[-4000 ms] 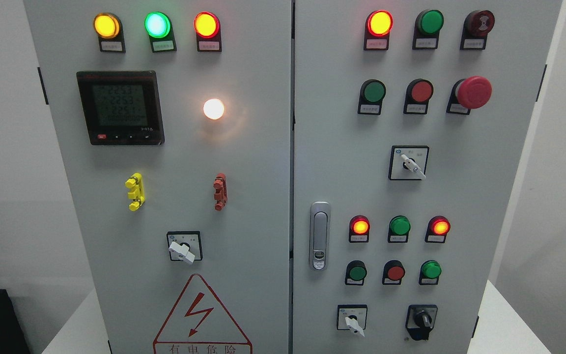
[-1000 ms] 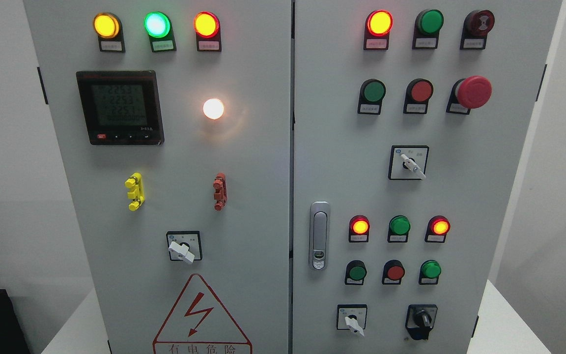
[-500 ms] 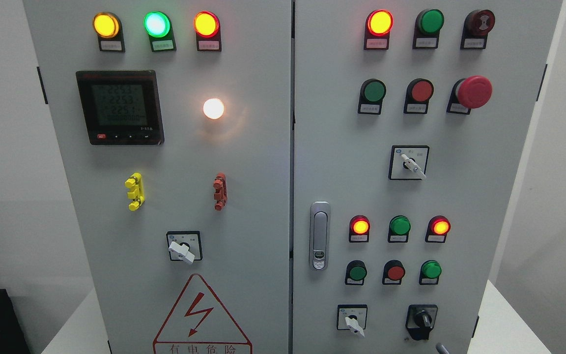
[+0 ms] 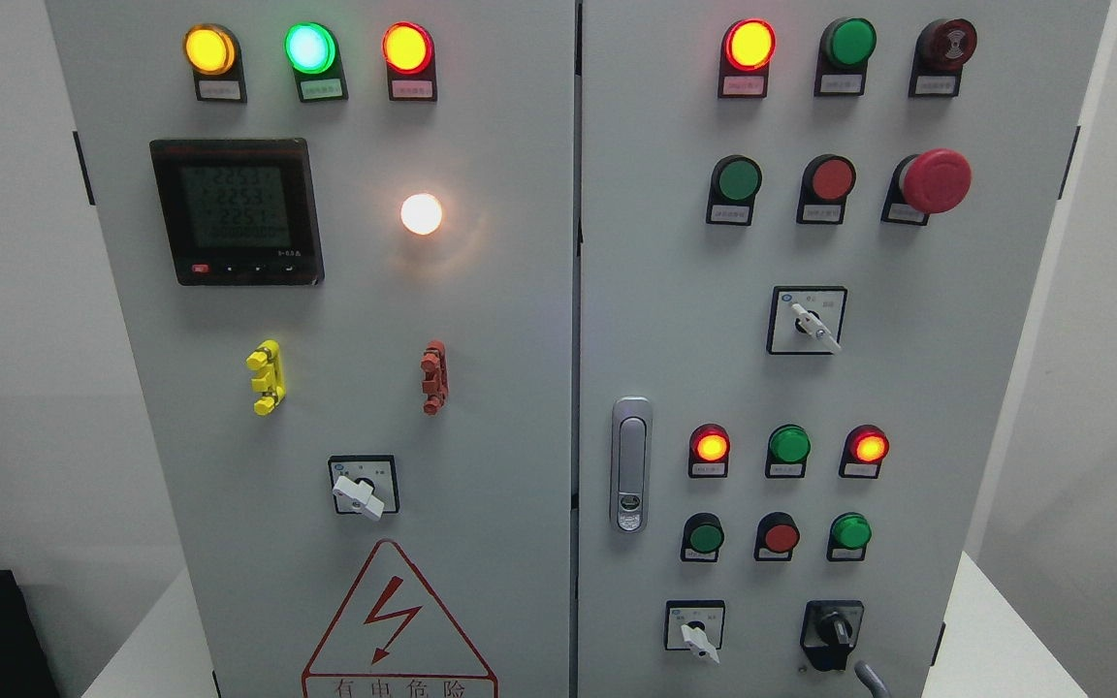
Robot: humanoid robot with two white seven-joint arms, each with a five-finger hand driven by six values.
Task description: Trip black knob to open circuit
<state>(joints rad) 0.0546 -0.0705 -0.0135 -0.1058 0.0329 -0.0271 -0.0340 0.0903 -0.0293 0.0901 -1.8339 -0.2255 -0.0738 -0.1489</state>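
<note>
Grey two-door metal control cabinet (image 4: 520, 320) fills the view, standing on a white desk (image 4: 980, 630). Black digital meter (image 4: 237, 211) far up-left of the hand; silver door latch (image 4: 630, 463) up-left. Black rotary knob (image 4: 832, 632), lower right door, pointer roughly vertical, nothing covering it. Only a grey sliver of a hand (image 4: 871, 679) shows at the bottom edge, just below-right of the knob; grip state can't be told.

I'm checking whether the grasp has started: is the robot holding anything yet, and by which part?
Nothing is held. No hand touches the black knob; only a grey tip shows below it.
</note>
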